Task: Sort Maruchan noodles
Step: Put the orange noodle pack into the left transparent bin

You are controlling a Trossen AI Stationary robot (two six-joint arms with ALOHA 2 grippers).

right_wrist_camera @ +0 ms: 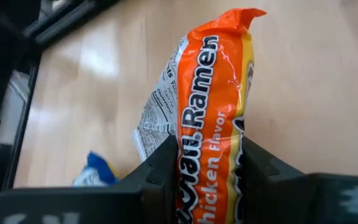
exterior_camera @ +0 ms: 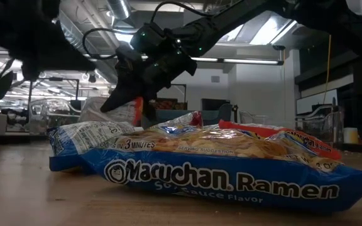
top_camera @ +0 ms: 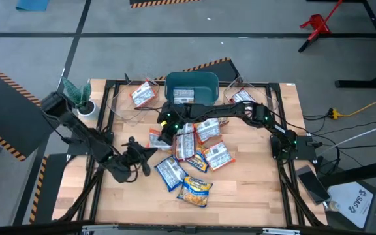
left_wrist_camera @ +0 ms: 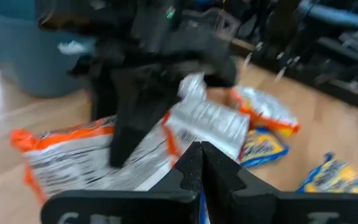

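Several Maruchan noodles packets [top_camera: 198, 147] lie in a loose pile at the table's middle, with a blue one [top_camera: 170, 173] and a yellow one [top_camera: 194, 190] nearer the front edge. My right gripper [top_camera: 165, 130] reaches across to the pile's left side and is shut on an orange chicken-flavor packet [right_wrist_camera: 213, 93]. In the low view it [exterior_camera: 127, 100] shows above and behind the pile. My left gripper [top_camera: 139, 155] hovers left of the pile, fingers shut [left_wrist_camera: 201, 152], with nothing seen between them. My right gripper pinches the orange packet between its two fingers [right_wrist_camera: 163, 162] at the packet's near end [right_wrist_camera: 207, 174]. The fingers slant down from the table's right, and the packet runs lengthwise away from them to its crimped far end [right_wrist_camera: 244, 15]. Whether it is clear of the table I cannot tell.
A teal bin [top_camera: 204, 81] at the far middle holds one packet [top_camera: 183, 96]. Clear containers stand on either side of it, left [top_camera: 119, 104] and right [top_camera: 269, 98], each with a packet inside. Bare wood lies along the front and right of the pile.
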